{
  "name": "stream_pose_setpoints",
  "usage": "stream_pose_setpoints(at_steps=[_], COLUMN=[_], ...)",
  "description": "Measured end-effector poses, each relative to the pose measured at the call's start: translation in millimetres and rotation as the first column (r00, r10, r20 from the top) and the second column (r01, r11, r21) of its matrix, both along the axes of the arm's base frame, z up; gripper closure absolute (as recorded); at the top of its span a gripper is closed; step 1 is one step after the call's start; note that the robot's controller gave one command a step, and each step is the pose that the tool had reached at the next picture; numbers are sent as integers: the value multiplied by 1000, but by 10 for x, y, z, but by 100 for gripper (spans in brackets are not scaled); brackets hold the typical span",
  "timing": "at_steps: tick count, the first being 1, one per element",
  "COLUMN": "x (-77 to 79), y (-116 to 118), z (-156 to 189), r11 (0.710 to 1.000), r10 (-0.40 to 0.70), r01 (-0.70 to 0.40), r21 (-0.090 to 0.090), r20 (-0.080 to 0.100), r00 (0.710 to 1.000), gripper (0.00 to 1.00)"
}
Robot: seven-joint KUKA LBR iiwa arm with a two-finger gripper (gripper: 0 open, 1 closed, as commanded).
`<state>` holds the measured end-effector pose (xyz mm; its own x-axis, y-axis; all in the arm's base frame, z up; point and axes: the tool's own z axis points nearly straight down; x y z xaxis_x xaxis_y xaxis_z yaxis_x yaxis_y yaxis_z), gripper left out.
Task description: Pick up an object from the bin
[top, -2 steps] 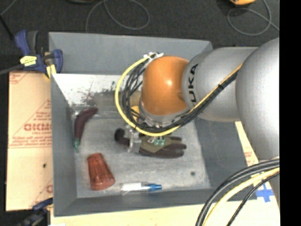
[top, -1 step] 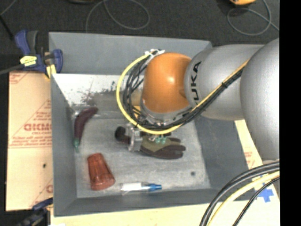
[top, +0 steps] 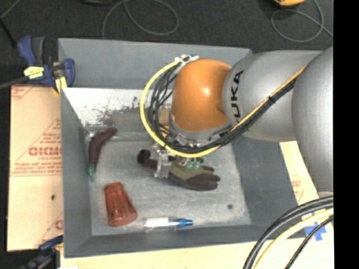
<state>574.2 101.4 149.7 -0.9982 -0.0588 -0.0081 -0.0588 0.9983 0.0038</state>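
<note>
Nearest the lens: the orange wrist cover (top: 199, 97), parked right above the dark olive-brown lump (top: 197, 178) in the middle of the bin (top: 235, 189). Gripper (top: 162, 166) down at that lump's left end, right against it or near enough (can't tell how far open, or whether anything's actually gripped). Just left of the lump, past the gripper: a small black thing (top: 145, 157). Further left of the lump, a purple aubergine-looking toy (top: 99, 144). Down-left of the lump, a red see-through cup (top: 118, 205) lying on its side. Below the lump, a white pen (top: 162, 223) with a blue cap.
</note>
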Motion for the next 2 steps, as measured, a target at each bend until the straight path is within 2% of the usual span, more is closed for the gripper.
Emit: stream_pose_setpoints(at_steps=[2], x=[4], y=[-3], z=[285], r11=[1000], r10=[-2], r01=[2], r21=[0], r20=[2], r00=[1000], gripper=[100])
